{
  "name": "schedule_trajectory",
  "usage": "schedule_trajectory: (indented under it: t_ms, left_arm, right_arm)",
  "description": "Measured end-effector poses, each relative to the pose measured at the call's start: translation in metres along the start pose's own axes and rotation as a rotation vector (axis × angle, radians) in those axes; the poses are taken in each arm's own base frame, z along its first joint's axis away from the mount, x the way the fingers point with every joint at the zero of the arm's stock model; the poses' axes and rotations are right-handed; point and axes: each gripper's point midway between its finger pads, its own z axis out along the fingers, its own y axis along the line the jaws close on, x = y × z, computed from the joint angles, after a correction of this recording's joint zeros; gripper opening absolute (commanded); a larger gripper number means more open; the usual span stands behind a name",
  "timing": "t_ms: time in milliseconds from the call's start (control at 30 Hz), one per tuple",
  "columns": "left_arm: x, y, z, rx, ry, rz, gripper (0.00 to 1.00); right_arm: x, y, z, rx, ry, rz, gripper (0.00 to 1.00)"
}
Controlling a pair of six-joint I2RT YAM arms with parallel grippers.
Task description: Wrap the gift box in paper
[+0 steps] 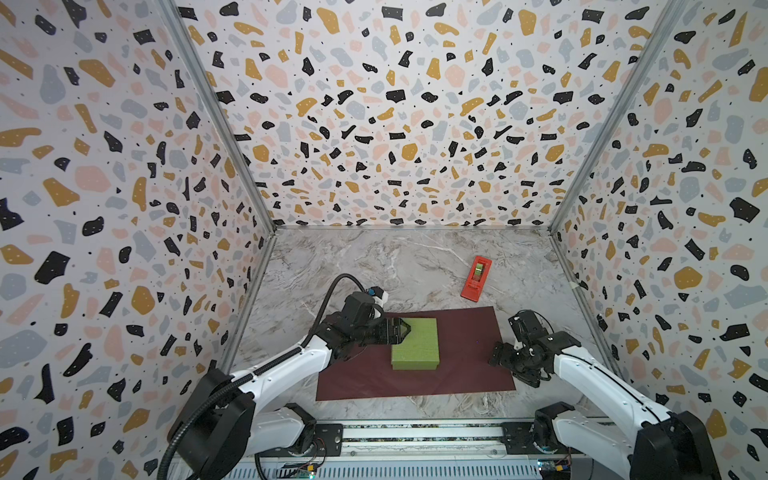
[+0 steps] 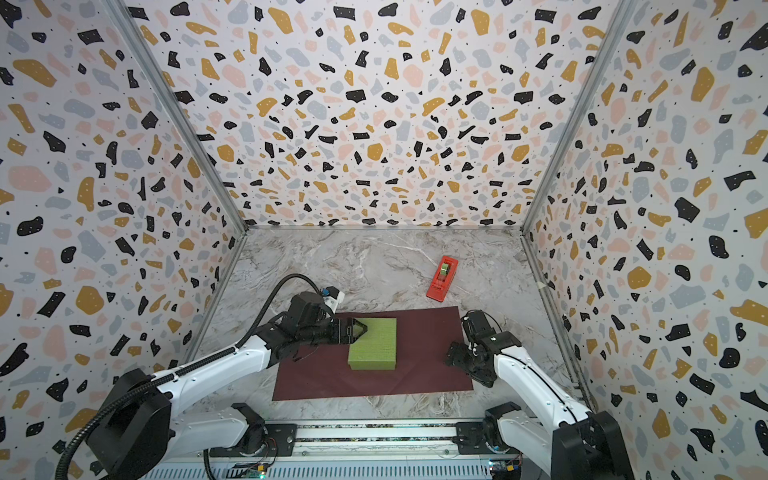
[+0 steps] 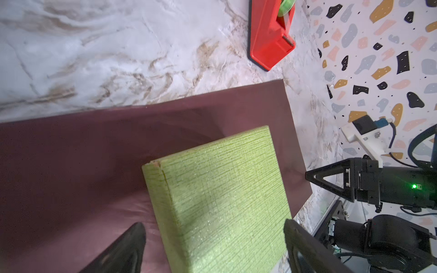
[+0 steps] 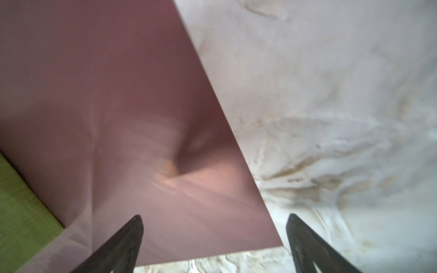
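Top views: left gripper has its jaws spread wide, empty, and hangs over the corner of the gift box nearest its own arm. The rest of the box lies just ahead of it. The box sits on the paper, which lies maroon face up and flat. Right gripper is also spread and empty, low over the paper edge on its own side, well apart from the box. A tape dispenser stands well beyond the right gripper, off the paper.

Left wrist: the box top fills the space between the fingers. Whether either one touches it I cannot tell. The paper runs on under and past the box.

Right wrist: blurry. The paper edge runs between the spread fingers, bare surface to one side, and a box corner shows off to the other side.

Handling, as a guess: the box is light, stiff cardboard with a woven texture, so it should not slip. Take it across two opposite sides. The paper is thin, floppy, a bit glossy and creases easily. Lying flat, it is hard to pinch, so go for a free edge or corner and get one finger under it.

The surface is grey-white marble print, smooth, probably slick under the paper. The room is a booth with terrazzo-pattern walls on three sides.
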Motion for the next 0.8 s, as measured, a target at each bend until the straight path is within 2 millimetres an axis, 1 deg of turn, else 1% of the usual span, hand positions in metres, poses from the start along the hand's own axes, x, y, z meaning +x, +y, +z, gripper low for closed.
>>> schedule_trajectory:
  t_ms: [133, 433, 567, 667, 800]
  left_arm:
    - [-0.003, -0.001, -0.003, 0.000, -0.015, 0.004, 0.91]
    - [-0.004, 0.001, -0.003, -0.014, -0.021, 0.003, 0.91]
    - [-0.006, 0.000, -0.005, -0.011, -0.030, 0.003, 0.91]
    - [-0.007, -0.002, -0.007, -0.006, -0.040, 0.002, 0.91]
    - [-0.008, -0.003, -0.008, -0.004, -0.041, 0.002, 0.91]
  right_arm:
    - [0.008, -0.006, 0.002, 0.035, 0.037, 0.009, 0.96]
    - [0.026, -0.009, 0.010, 0.029, 0.112, 0.028, 0.95]
    - [0.027, -0.008, 0.011, 0.024, 0.117, 0.028, 0.94]
    - [0.026, -0.002, 0.010, -0.004, 0.122, 0.026, 0.92]
    - [0.024, 0.013, 0.010, -0.080, 0.125, 0.017, 0.90]
